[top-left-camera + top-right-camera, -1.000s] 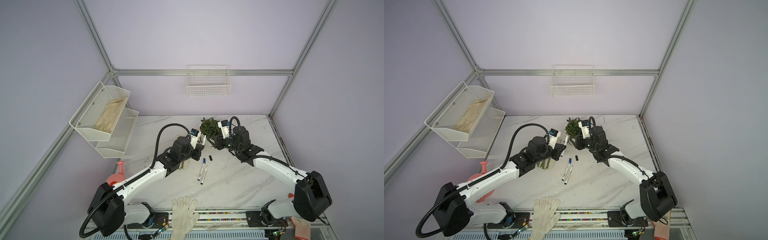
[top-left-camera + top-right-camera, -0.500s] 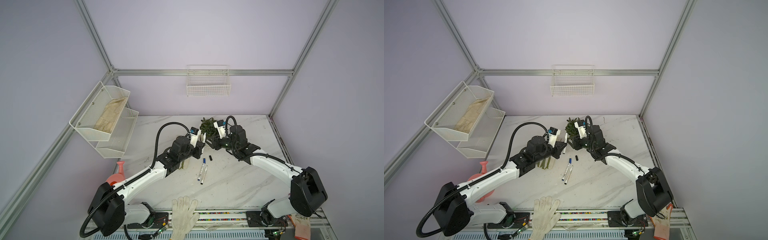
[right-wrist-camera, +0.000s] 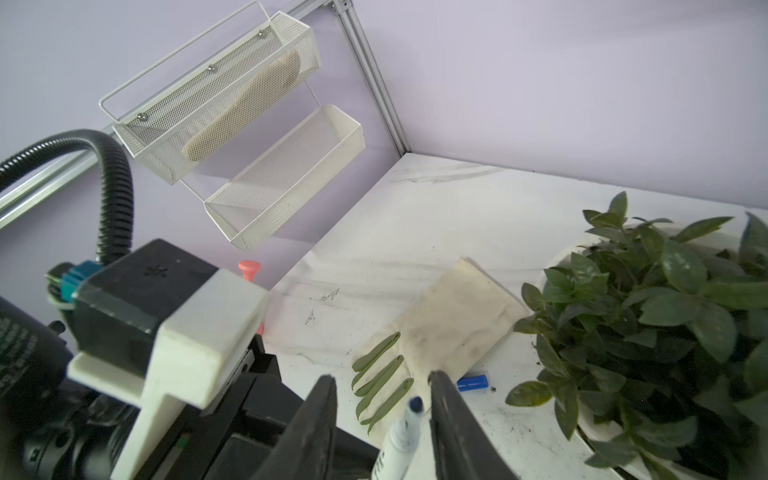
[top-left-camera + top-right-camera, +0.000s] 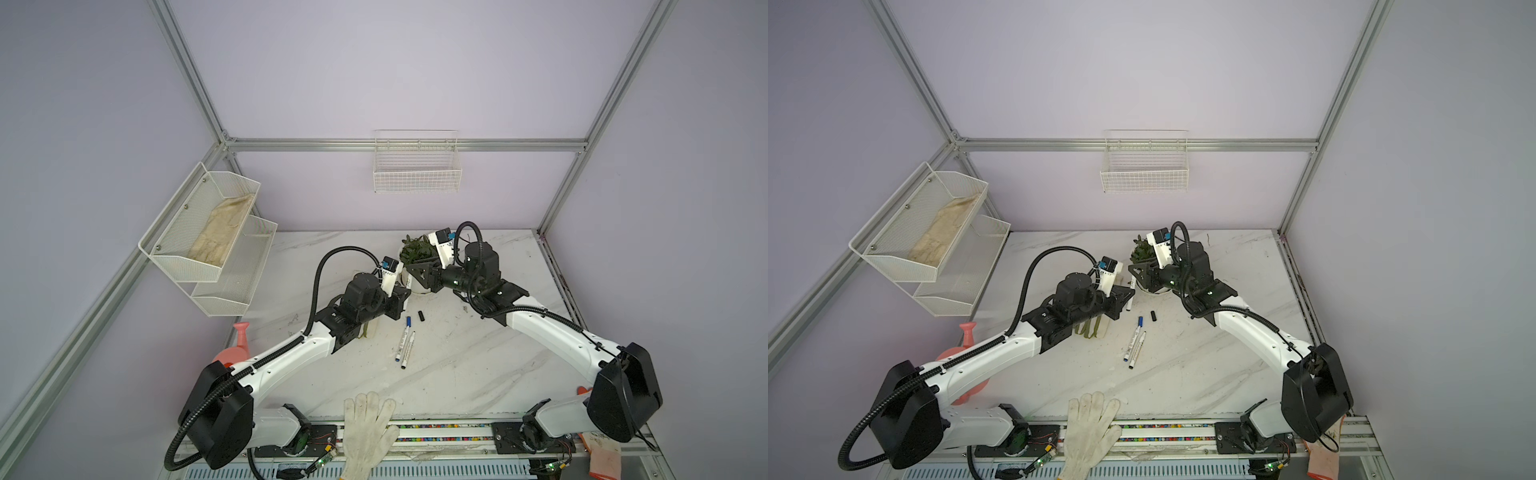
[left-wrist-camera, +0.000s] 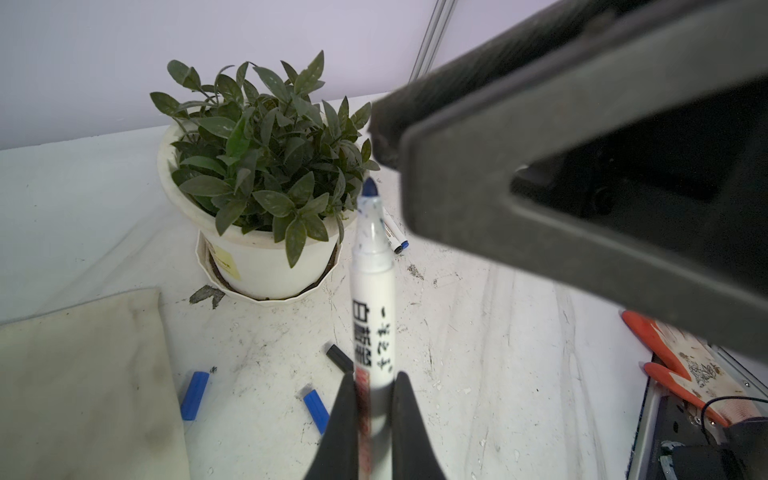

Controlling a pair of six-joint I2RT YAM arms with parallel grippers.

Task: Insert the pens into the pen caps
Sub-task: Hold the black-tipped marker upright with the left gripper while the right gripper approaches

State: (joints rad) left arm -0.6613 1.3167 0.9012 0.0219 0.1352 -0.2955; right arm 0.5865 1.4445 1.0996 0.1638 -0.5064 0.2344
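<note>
— What did the left wrist view give you?

— The left gripper [image 5: 372,376] was clamped on a pen [image 5: 372,299], low on its barrel, with the bare blue nib pointing away from the fingers. No cap sat on it.

— And the right wrist view?

— The right gripper [image 3: 382,376] stood with its jaws apart and nothing between them but that nib, untouched as far as I could tell. I judged it a hand-over. The jaws would need to come further along and close on the white barrel, not the inky tip, with the pen centred. The left should let go only once the right had hold.

— Counts?

— In both top views: two more pens [image 4: 402,340] [image 4: 408,350] side by side on the table [image 4: 457,374], one apparently wearing a blue cap [image 4: 408,321], and one loose black cap [image 4: 422,316]. With the held one, that made three pens. In the left wrist view: two blue caps [image 5: 194,395] [image 5: 316,411], one black cap [image 5: 338,358], and by the plant pot [image 5: 266,266] a further pen [image 5: 395,239], perhaps two. In the right wrist view: one blue cap [image 3: 471,383] beside a glove [image 3: 449,328] with three olive fingers.
</note>
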